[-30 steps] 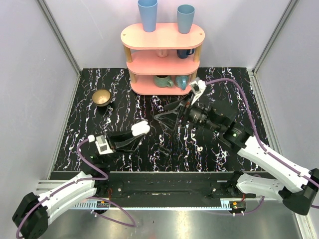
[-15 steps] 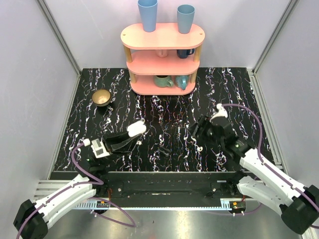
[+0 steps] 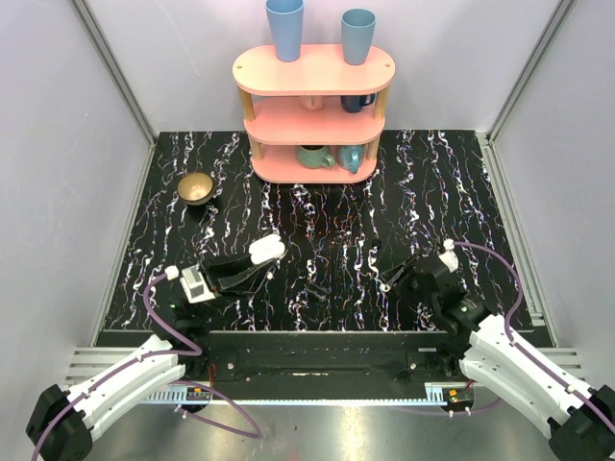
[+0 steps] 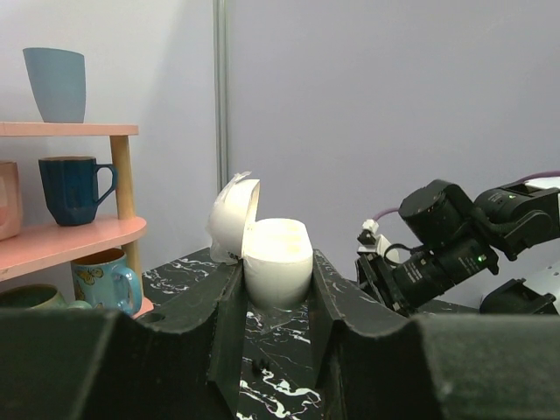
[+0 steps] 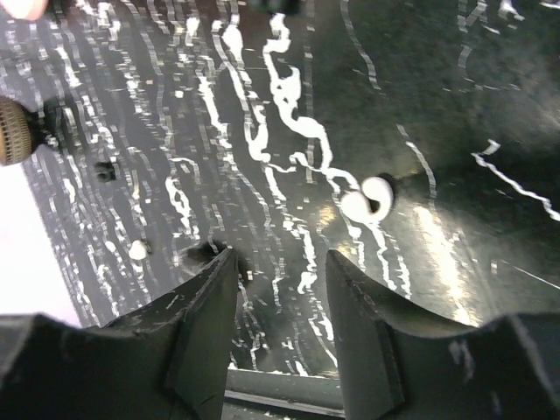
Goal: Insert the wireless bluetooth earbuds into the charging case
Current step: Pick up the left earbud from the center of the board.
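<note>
My left gripper (image 4: pixel 277 289) and right gripper (image 5: pixel 280 262) are matt black, with purple cables (image 3: pixel 154 300) trailing behind. The charging case (image 4: pixel 278 249) is creamy white and the earbuds (image 5: pixel 367 199) glossy white. In front of the pink shelf (image 3: pixel 312 69) the table (image 3: pixel 317 202) is black marble veined in white. On top of the shelf stand two pale blue cups (image 3: pixel 284 27); inside it a navy mug (image 4: pixel 72 188) and a light blue mug (image 4: pixel 105 278) with a butterfly print; left of it a golden-brown bowl (image 3: pixel 196 187)

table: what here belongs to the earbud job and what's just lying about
job: case, open, in left tool; earbud ahead of open right tool; small white piece farther off, likely the other earbud
lying about: shelf, cups, mugs, bowl
</note>
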You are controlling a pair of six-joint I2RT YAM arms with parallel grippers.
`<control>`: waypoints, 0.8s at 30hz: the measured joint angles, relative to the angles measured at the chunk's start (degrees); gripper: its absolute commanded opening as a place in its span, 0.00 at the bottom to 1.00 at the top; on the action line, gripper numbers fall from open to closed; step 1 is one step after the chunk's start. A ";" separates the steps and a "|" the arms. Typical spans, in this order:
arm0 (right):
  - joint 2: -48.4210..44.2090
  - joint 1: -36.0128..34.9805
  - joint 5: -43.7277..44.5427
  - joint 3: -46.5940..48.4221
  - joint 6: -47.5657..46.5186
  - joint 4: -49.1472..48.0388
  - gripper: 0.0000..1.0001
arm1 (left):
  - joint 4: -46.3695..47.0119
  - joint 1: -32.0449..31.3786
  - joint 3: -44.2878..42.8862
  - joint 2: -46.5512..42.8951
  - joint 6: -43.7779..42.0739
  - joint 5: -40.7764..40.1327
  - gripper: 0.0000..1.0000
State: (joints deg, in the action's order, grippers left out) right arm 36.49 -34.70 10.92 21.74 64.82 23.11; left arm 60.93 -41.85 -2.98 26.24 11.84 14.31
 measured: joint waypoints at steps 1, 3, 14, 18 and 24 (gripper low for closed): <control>0.00 0.00 0.46 -0.83 1.01 0.37 0.48 | 0.00 0.00 0.02 0.00 0.00 0.00 0.00; -0.07 0.00 1.44 -1.90 2.43 1.01 0.43 | -0.02 0.00 0.02 0.00 0.00 0.00 0.00; 1.36 0.00 7.72 -5.99 5.99 -0.07 0.38 | 0.22 0.00 0.02 0.20 0.07 0.00 0.00; 4.09 0.00 8.00 -7.13 6.23 -2.58 0.38 | 0.46 0.00 0.02 0.61 0.09 0.00 0.00; 8.15 0.00 7.96 -7.98 6.32 -5.97 0.39 | 0.74 0.00 0.00 0.87 0.24 0.00 0.00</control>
State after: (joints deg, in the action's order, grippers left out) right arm 44.64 -34.70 18.87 13.76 71.13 17.15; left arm 61.67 -41.85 -2.98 27.11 12.08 14.31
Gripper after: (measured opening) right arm 0.386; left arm 0.330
